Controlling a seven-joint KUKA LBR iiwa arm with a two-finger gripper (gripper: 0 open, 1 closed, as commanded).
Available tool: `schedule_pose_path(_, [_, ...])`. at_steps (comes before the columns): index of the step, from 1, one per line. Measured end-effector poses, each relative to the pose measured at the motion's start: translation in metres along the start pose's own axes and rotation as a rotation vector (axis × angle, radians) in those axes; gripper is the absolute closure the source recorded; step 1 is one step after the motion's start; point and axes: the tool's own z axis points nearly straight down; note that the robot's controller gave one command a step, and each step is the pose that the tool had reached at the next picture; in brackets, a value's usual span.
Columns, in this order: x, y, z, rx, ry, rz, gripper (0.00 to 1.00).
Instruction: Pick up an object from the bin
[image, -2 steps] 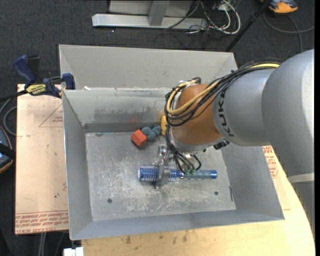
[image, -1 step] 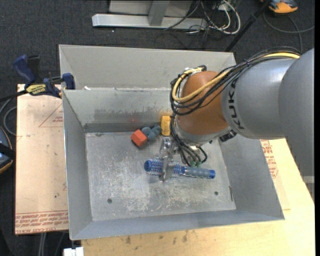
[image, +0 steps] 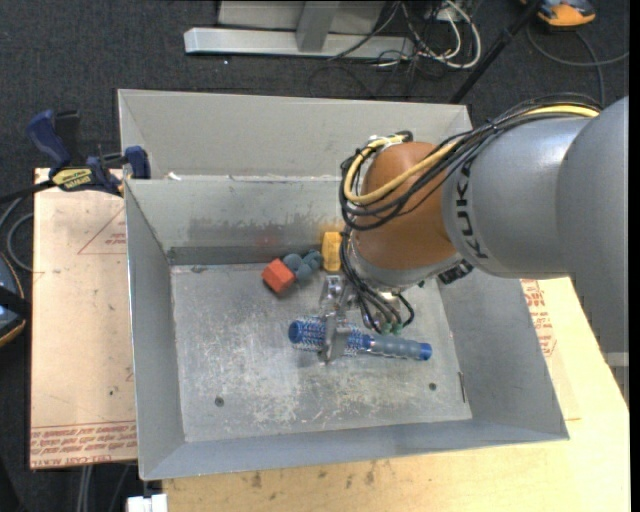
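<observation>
My gripper (image: 330, 335) reaches down in the middle of the bin, its fingers straddling a blue brush-like thing (image: 385, 346) with a bristled head on the left and a handle running right. The fingers sit over the bristled head, on the bin floor or just above it. An orange-red block (image: 278, 276) lies up and to the left, with a grey-blue piece (image: 303, 263) beside it and a yellow block (image: 331, 248) right of that, partly under the arm.
The arm and its orange cover with cables hang over the bin's right centre and hide what lies beneath. The sloped bin walls rise on all sides.
</observation>
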Motion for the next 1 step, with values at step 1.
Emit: schedule_pose_path(1, [-0.0017, 0.0004, -0.0681, 0.000, -0.007, 0.001, 1.00])
